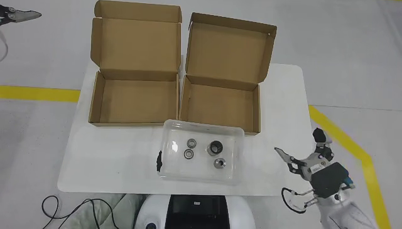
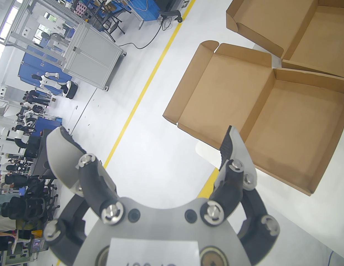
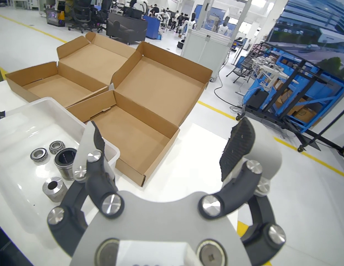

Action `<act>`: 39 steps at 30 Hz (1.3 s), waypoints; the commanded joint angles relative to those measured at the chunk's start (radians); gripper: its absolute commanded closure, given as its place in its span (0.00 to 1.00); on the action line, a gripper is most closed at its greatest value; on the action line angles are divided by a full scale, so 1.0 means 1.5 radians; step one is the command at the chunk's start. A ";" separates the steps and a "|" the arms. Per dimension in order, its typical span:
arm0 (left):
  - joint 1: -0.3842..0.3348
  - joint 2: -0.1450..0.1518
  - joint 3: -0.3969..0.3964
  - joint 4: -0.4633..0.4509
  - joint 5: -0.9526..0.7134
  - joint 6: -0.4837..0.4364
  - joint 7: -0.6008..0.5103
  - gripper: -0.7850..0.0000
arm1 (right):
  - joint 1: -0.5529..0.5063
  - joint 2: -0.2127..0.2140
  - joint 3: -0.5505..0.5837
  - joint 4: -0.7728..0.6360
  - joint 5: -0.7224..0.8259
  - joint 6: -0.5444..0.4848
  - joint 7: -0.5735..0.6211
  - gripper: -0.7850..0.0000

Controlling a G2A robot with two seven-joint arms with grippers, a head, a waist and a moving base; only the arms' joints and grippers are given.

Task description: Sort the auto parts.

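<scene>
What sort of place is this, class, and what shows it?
Probably a robotics workshop or factory floor: yellow floor lines, blue equipment racks, other robots standing in the background, and a tray of metal bearings on a work table.

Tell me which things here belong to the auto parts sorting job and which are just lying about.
Job: clear tray holding two ring bearings, a dark cylindrical bushing and a silver sleeve; left cardboard box; right cardboard box; left gripper and right gripper, both open.
Lying about: white table; floor cable; yellow floor tape.
</scene>
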 commanded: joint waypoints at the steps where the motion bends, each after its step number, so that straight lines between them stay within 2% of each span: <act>1: 0.000 0.000 0.000 0.000 0.000 0.000 0.000 0.00 | 0.010 0.002 -0.012 -0.006 -0.014 -0.017 0.007 0.00; 12: 0.000 0.000 0.000 0.000 0.000 0.000 0.000 0.00 | 0.075 0.010 -0.110 -0.002 -0.102 -0.086 0.065 0.00; 17: 0.000 0.000 0.000 0.000 0.000 0.000 0.000 0.00 | 0.109 0.014 -0.158 0.013 -0.168 -0.098 0.092 0.00; 25: 0.000 0.000 0.000 0.000 0.000 0.000 0.000 0.00 | 0.167 0.017 -0.221 0.054 -0.206 -0.096 0.116 0.00; 39: 0.000 0.000 0.000 0.000 0.000 0.000 0.000 0.00 | 0.174 0.016 -0.228 0.066 -0.197 -0.096 0.120 0.00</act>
